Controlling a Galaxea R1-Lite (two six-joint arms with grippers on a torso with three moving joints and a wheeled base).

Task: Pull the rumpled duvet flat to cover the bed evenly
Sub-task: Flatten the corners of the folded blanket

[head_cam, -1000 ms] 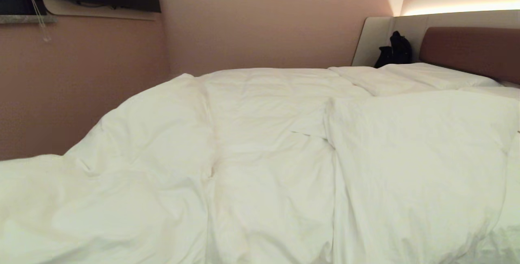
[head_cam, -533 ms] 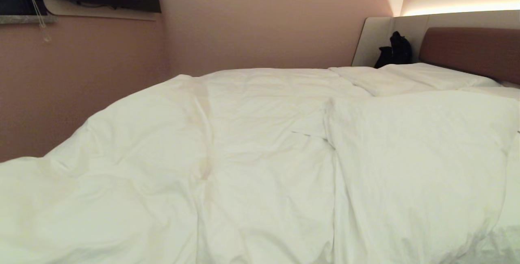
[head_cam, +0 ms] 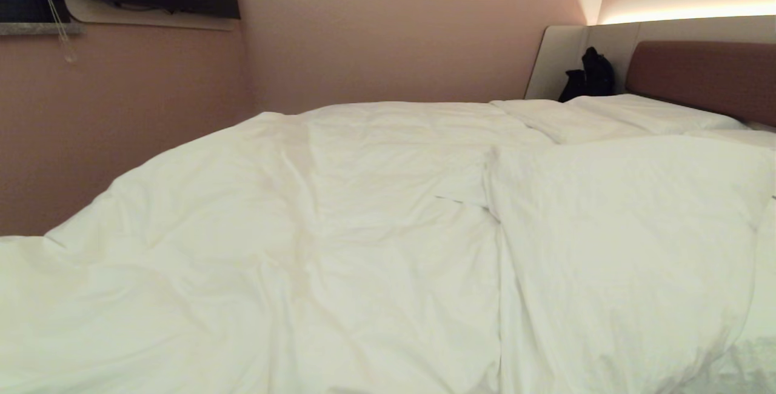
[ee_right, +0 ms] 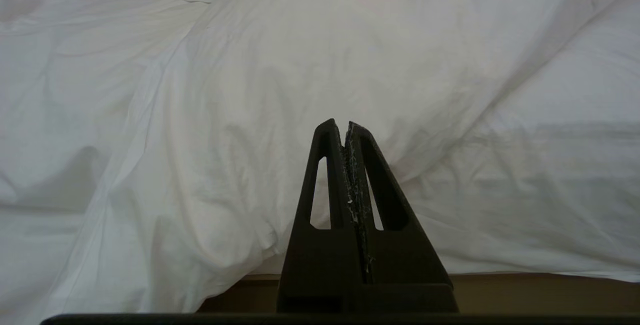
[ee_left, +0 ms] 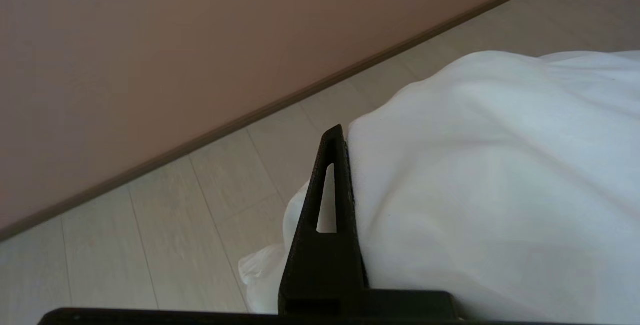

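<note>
The white puffy duvet (head_cam: 388, 230) lies over the bed (head_cam: 703, 76) and fills most of the head view, with a fold running down its right half. Neither arm shows in the head view. In the left wrist view my left gripper (ee_left: 347, 135) is shut on an edge of the duvet (ee_left: 475, 165), out over the floor beside the bed. One black finger (ee_left: 327, 215) shows; the cloth covers the other. My right gripper (ee_right: 345, 124) is shut on nothing, parked level in front of the duvet (ee_right: 300, 65) hanging down the bed's side.
A pink wall (head_cam: 394, 30) runs behind the bed, close to its far and left sides. A black bag (head_cam: 591, 73) stands by the headboard panel. Pale floorboards (ee_left: 175, 225) meet the wall's skirting. The bed's beige base (ee_right: 525, 292) shows under the hanging cloth.
The duvet's left part has been drawn out to the left. Its raised hump has sunk and spread, and the deep crease near the middle has smoothed out. The right half has not moved.
</note>
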